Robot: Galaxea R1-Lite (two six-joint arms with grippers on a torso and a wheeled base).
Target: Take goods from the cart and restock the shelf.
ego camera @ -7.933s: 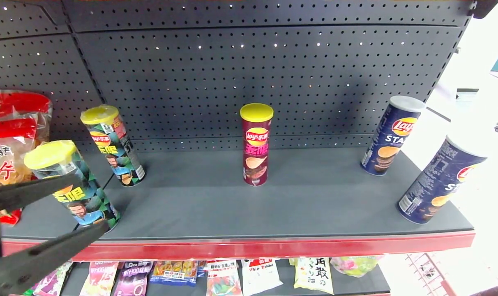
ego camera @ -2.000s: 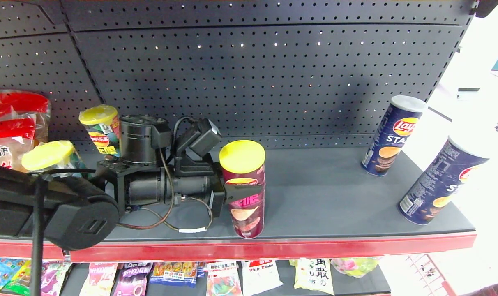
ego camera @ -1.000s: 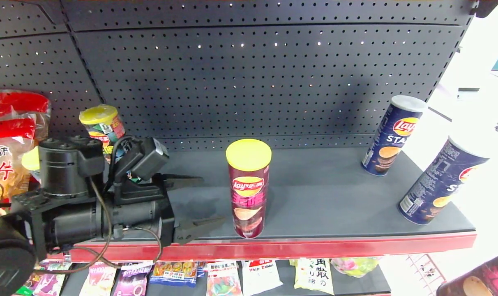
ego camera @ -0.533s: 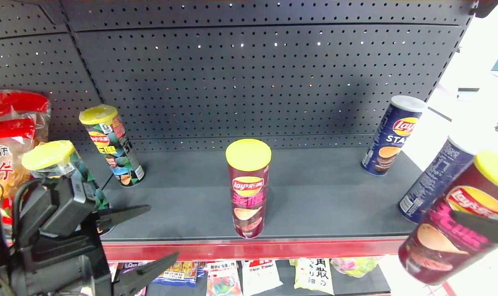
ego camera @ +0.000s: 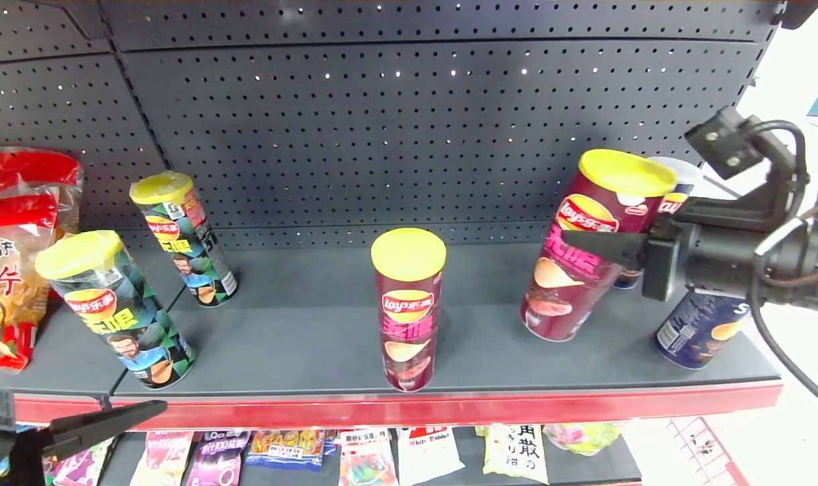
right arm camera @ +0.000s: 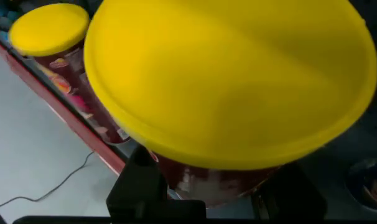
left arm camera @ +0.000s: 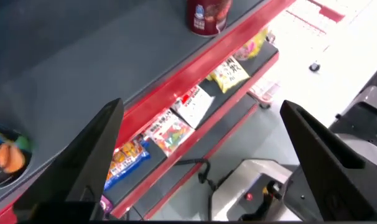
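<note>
My right gripper (ego camera: 588, 239) is shut on a maroon chip can (ego camera: 584, 270) with a yellow lid (right arm camera: 232, 81). The can is tilted over the right part of the grey shelf (ego camera: 301, 337); I cannot tell whether its base touches the board. A second maroon can (ego camera: 409, 310) stands upright at the shelf's front edge, in the middle, and its lid (right arm camera: 48, 28) appears beside the held one. My left gripper (left arm camera: 207, 168) is open and holds nothing, low at the left below the shelf's red lip (ego camera: 449, 407).
Two green cans (ego camera: 115, 310) (ego camera: 183, 236) stand at the shelf's left, beside red snack bags (ego camera: 11, 229). Two blue cans (ego camera: 699, 331) (ego camera: 679, 185) at the right end are partly hidden by the right arm. Snack packets (ego camera: 368, 459) fill the lower shelf. Bare board lies between the cans.
The left gripper set the middle maroon can at the front edge, opened and drew back down to the left. The right gripper brought another maroon can up from the lower right over the shelf.
</note>
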